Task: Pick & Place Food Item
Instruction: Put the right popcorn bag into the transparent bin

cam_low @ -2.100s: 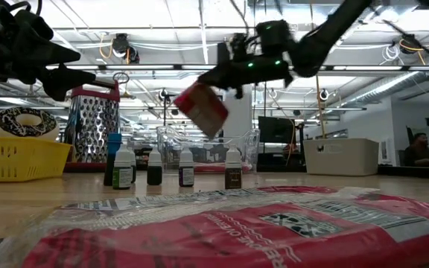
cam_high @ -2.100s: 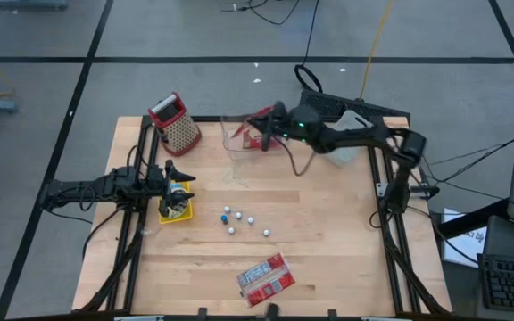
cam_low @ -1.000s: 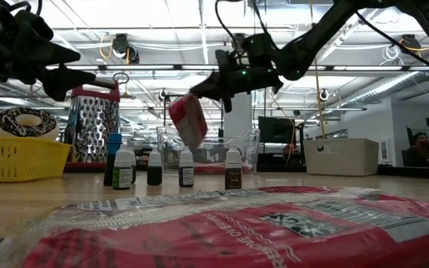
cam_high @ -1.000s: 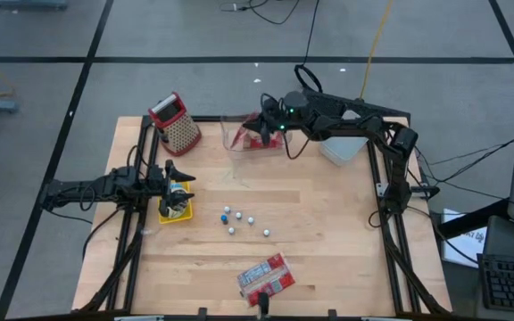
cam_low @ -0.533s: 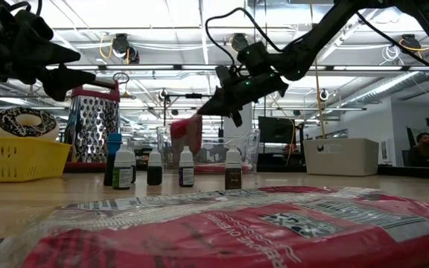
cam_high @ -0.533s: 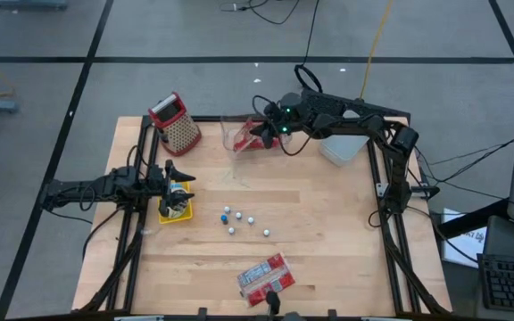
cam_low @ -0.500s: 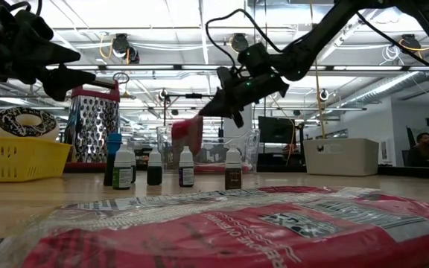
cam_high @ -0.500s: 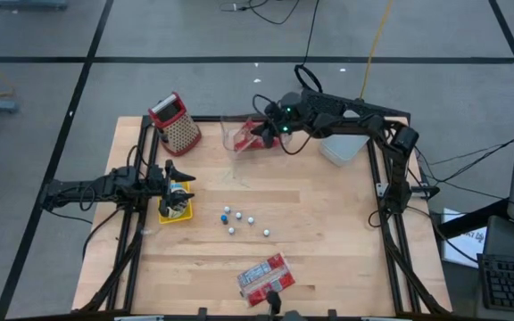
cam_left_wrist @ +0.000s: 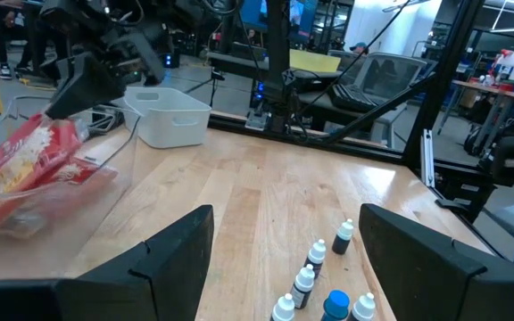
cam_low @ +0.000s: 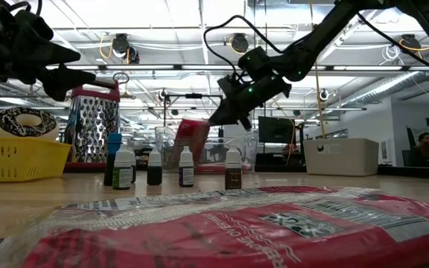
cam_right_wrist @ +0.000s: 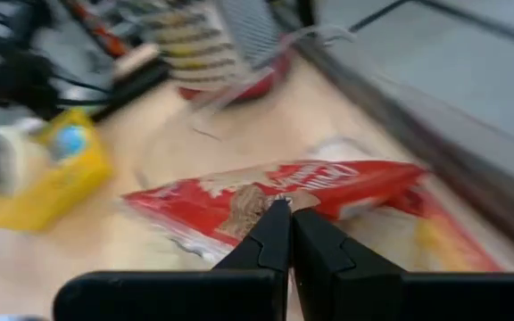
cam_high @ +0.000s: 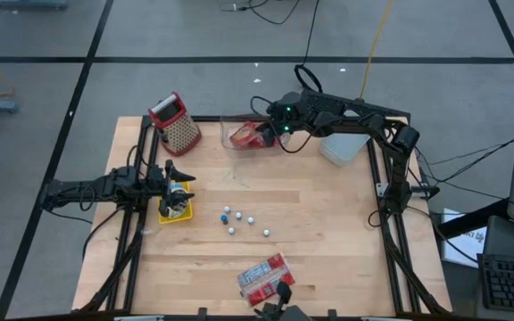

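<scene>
High view: right claw (cam_high: pixel 263 132) pinched shut on red snack packet (cam_high: pixel 247 134), over clear tub (cam_high: pixel 236 143), just beside the grater (cam_high: pixel 176 122).

Low view: packet hung tilted inside the tub.

Left wrist view: left claw (cam_left_wrist: pixel 284 259) gaped, empty.

Right wrist view: packet looked light, crinkly, slippery; best held by its edge.

wooden table (cam_high: pixel 328 232), grater (cam_high: pixel 177 123), small bottles (cam_high: pixel 242 221), red packet (cam_high: pixel 263 277)
</scene>
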Robot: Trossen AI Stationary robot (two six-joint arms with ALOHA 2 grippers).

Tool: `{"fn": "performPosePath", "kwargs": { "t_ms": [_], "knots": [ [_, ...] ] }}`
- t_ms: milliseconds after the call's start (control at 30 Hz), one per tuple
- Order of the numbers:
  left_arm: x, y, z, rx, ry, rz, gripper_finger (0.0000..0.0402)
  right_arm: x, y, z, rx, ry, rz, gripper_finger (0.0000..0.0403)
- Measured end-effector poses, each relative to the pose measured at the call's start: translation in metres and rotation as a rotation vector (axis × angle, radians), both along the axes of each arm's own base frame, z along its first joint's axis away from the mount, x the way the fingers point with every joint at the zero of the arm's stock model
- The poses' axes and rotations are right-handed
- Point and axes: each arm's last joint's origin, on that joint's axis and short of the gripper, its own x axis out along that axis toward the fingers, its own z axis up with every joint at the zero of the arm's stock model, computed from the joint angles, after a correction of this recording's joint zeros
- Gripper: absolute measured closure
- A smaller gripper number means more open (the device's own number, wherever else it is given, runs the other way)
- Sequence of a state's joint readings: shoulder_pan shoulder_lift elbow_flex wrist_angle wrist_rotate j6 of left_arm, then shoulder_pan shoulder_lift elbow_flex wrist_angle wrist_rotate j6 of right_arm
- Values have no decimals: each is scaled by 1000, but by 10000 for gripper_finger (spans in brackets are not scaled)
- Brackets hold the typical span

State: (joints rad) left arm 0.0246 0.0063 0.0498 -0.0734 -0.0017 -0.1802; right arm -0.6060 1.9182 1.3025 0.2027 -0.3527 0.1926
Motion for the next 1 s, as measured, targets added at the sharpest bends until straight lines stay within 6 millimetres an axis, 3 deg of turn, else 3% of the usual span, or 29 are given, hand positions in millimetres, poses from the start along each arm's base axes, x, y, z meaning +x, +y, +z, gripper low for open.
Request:
{"fn": "performPosePath", "kwargs": {
  "t_ms": [167,733,1000],
  "knots": [
    [0,0,0,0,0,0,121,0,0,-1,-106,63,-88,403],
    [0,0,0,0,0,0,121,8,12,-2,-316,175,-134,402],
    [0,0,0,0,0,0,121,6,13,-6,-354,258,-203,360]
  ]
}}
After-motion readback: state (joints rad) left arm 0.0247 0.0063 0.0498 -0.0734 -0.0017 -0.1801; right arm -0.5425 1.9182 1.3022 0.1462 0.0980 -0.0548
